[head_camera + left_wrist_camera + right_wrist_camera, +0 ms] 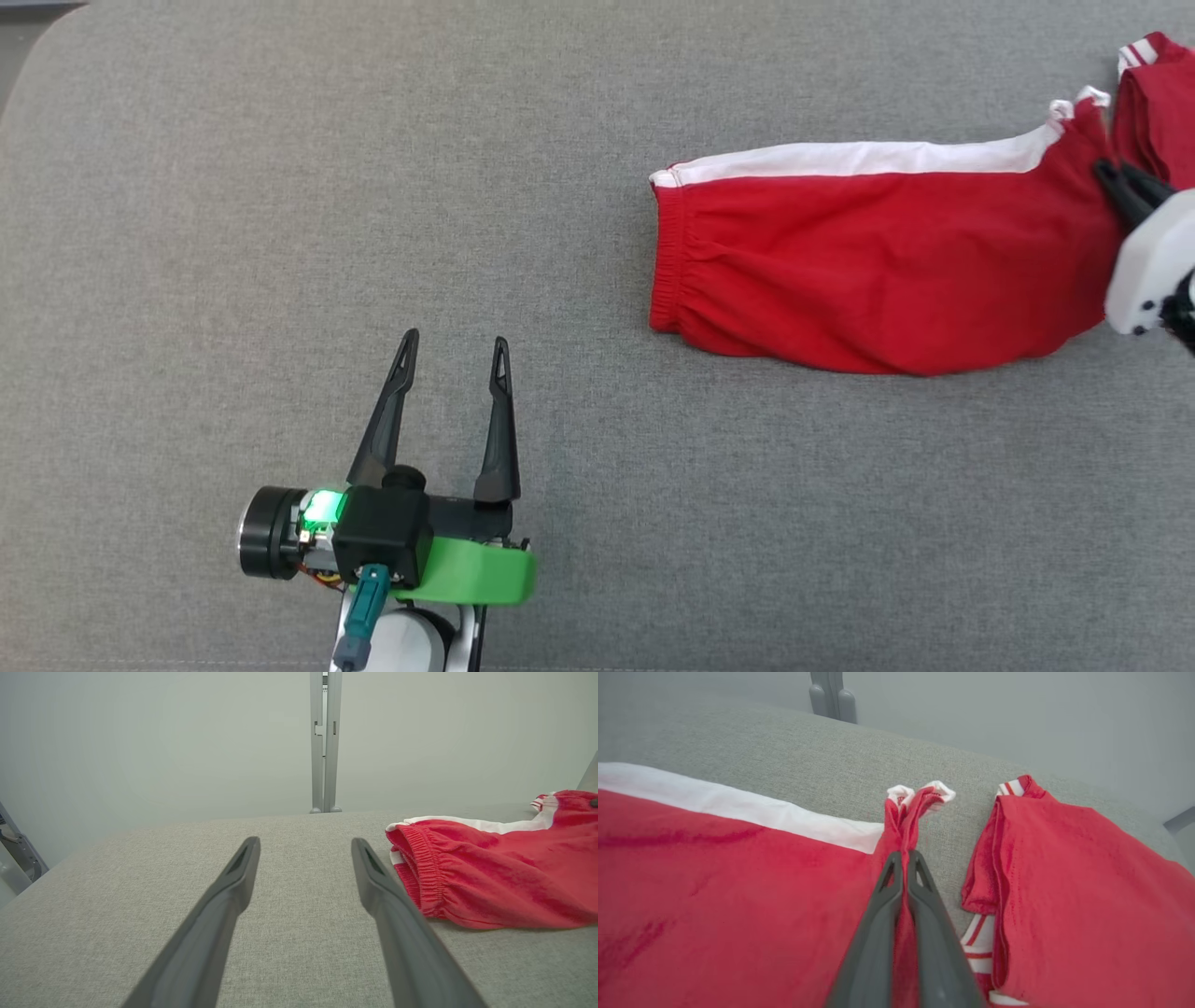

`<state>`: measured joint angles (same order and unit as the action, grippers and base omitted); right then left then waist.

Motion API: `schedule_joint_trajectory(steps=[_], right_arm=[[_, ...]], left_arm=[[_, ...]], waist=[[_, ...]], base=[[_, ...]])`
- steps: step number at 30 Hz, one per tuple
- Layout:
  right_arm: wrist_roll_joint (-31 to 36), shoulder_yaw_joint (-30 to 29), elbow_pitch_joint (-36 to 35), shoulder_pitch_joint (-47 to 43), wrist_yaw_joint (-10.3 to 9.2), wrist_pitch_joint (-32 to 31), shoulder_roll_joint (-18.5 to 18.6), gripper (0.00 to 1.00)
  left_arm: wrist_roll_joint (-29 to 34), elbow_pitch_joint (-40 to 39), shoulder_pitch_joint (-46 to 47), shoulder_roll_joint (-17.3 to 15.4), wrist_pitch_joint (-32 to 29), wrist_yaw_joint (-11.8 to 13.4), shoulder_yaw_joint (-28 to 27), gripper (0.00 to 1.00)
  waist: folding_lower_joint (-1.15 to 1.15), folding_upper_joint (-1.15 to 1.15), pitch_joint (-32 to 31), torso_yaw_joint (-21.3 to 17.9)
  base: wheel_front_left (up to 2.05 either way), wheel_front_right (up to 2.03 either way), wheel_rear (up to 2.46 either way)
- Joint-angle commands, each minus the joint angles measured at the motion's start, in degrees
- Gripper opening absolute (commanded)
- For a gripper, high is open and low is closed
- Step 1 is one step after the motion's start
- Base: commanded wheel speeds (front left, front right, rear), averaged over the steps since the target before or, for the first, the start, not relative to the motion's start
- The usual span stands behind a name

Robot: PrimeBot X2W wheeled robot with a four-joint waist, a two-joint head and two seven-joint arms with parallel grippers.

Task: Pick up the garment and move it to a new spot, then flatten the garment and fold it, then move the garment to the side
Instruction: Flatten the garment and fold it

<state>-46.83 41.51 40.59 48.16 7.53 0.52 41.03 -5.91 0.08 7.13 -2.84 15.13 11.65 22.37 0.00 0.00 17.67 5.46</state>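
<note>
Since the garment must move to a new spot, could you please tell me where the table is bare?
Bare: the table from its left edge to the red shorts, save the open left hand near the front; the strip in front of the shorts. Crowded: far right, where the right hand pinches the shorts beside a second red garment.

- The garment is soft matt cloth, red with a white stripe; its waistband is gathered.
- The tabletop under the garment has a grey woven cover, matt and slightly rough.
- The left gripper, well apart from the garment, looks like smooth matt dark plastic.
- The post behind the garment looks like smooth grey metal.
</note>
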Motion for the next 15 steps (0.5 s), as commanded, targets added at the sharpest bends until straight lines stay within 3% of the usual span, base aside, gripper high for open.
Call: schedule_joint_trajectory(steps=[1, 15], right_arm=[[1.22, -0.37, -0.69, 0.62, -0.09, -0.34, -0.78, 0.0], [15.57, -9.71, -15.03, -4.96, -0.08, -6.04, -13.27, 0.0]], left_arm=[[0.64, 0.17, -0.82, -0.13, -0.03, -0.06, -0.26, 1.0], [-0.62, 0.21, -1.71, -0.14, -0.03, 0.49, 0.31, 1.0]], waist=[[0.0, 0.0, -0.72, -0.26], [0.0, 0.0, -2.54, 2.01]], base=[[0.0, 0.0, 0.0], [0.0, 0.0, 0.0]])
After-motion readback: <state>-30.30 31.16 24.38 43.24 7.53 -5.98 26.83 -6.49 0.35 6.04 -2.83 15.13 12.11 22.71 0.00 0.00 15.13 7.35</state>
